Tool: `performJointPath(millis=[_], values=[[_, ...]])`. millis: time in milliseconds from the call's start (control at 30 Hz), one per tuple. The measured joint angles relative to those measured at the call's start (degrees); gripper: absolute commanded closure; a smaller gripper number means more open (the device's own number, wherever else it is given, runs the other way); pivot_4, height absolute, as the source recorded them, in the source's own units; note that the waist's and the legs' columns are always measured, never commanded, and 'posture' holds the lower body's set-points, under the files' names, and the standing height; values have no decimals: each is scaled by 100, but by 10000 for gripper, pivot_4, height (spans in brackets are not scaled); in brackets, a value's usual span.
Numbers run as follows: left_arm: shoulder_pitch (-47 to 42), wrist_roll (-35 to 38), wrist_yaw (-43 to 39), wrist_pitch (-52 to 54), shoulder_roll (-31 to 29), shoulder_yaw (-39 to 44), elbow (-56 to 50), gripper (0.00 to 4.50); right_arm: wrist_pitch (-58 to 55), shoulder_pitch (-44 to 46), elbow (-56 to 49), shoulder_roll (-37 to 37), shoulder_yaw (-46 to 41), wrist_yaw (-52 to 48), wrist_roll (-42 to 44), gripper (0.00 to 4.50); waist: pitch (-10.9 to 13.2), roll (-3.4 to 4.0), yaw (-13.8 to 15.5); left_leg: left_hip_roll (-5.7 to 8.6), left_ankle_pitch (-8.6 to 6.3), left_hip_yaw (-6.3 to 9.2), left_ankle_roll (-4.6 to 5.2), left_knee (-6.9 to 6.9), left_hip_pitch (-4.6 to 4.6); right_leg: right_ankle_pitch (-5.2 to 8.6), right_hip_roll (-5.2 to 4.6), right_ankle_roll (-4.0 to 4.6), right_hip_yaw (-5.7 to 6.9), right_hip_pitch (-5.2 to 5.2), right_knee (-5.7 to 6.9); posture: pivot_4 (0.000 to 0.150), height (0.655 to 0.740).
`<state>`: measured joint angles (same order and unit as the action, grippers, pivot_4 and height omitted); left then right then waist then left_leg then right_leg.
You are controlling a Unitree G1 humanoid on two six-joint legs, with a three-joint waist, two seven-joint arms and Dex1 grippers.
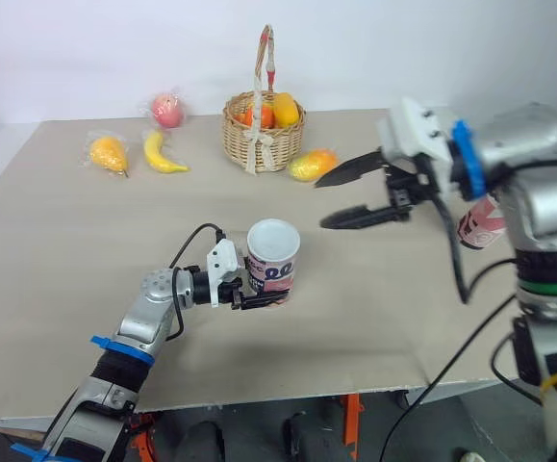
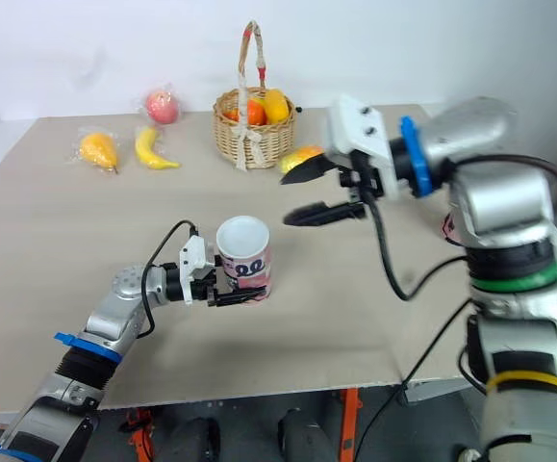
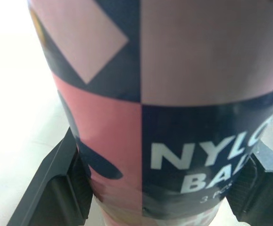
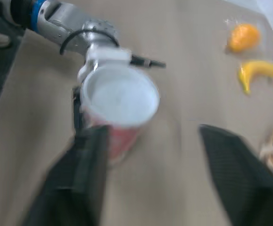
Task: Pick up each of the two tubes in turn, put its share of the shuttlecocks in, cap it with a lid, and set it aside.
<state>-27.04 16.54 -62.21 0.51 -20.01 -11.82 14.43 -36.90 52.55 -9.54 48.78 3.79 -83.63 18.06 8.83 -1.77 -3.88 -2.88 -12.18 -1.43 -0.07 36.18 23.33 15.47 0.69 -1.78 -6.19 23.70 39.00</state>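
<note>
The tube [image 1: 276, 269] stands upright on the table [image 1: 86, 241] with a white lid [image 1: 273, 239] on its mouth, so this one looks filled and capped, though what is inside cannot be seen. The left fingers [image 3: 63, 181] are closed against its lower wall, one on each side. What seems left for it is setting it aside. The right fingers [image 1: 350, 168] are spread wide and empty, hanging above and to the right of the tube. A second tube [image 1: 480, 223] shows partly behind the right arm, and its state cannot be told.

Left of the tube the table is bare and wide. In front of the tube the table's front edge is near. The basket [image 1: 249, 144] and banana [image 1: 165, 156] lie well behind the tube.
</note>
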Motion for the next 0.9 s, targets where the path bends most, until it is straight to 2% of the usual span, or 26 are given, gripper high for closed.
performJointPath(millis=[133, 167, 233, 333, 367, 467, 533, 767, 900], values=[[-56, 27, -44, 21, 40, 38, 69, 12927, -552, -829, -547, 149, -485, 591, 364, 12645, 7, 5, -2, 2, 0, 0, 0, 6, -4, 1, 0, -24, -3, -5, -1, 1500, 7400], [-78, 29, -60, 61, 47, 47, 83, 6001, -610, -990, -659, 153, -550, 708, 428, 12104, 8, 5, -6, 3, 1, 0, 0, 7, -4, -3, -1, -28, -4, -6, -1, 1500, 7400], [-94, 26, -135, 207, 47, 39, 186, 345, -712, -1326, -860, 108, -648, 985, 544, 12104, 11, 2, -22, 6, 1, 1, 1, 14, -7, -6, -1, -32, -4, -12, -2, 1500, 7400], [-83, 67, -340, 489, 41, 44, 322, 345, -834, -1917, -958, -298, -664, 1509, 693, 12104, 40, -19, -38, 6, 3, -2, -1, 18, 10, -9, 0, -37, -8, 3, -2, 1500, 7400], [-86, 164, -419, 594, 39, 60, 291, 345, -841, -2082, -961, -632, -663, 1760, 793, 12104, 42, -21, -40, 6, 2, -3, -1, 17, 19, -7, 1, -39, -11, 10, -2, 1500, 7400], [-73, 253, -541, 691, -55, 86, 165, 345, -783, -2397, -1108, -932, -613, 1999, 951, 12104, 46, -15, -18, 10, 2, 14, -2, 17, 72, -2, 0, -40, 0, 48, -2, 1500, 7400], [125, 257, -578, 701, -412, 249, 5, 345, -729, -2764, -1209, -1011, -440, 2017, 1033, 12104, 49, -15, -24, 10, -4, 20, -6, 17, 86, -9, 0, -4, 0, 61, -2, 1500, 7400], [1134, 834, -1080, 1651, -1651, 698, -1330, 345, -295, -2850, -1104, -935, 45, 1881, 966, 12104, 64, -26, 7, 16, -17, 41, -16, 24, 98, 17, -15, -13, 27, 60, -4, 1500, 7400], [1713, 1327, -1011, 2172, -2255, 1480, -1967, 345, 171, -2803, -766, -1142, 576, 1953, 575, 12104, 89, -47, -38, -3, -14, 57, -20, 24, 97, 18, -7, -12, 45, 62, 0, 1500, 7400]])
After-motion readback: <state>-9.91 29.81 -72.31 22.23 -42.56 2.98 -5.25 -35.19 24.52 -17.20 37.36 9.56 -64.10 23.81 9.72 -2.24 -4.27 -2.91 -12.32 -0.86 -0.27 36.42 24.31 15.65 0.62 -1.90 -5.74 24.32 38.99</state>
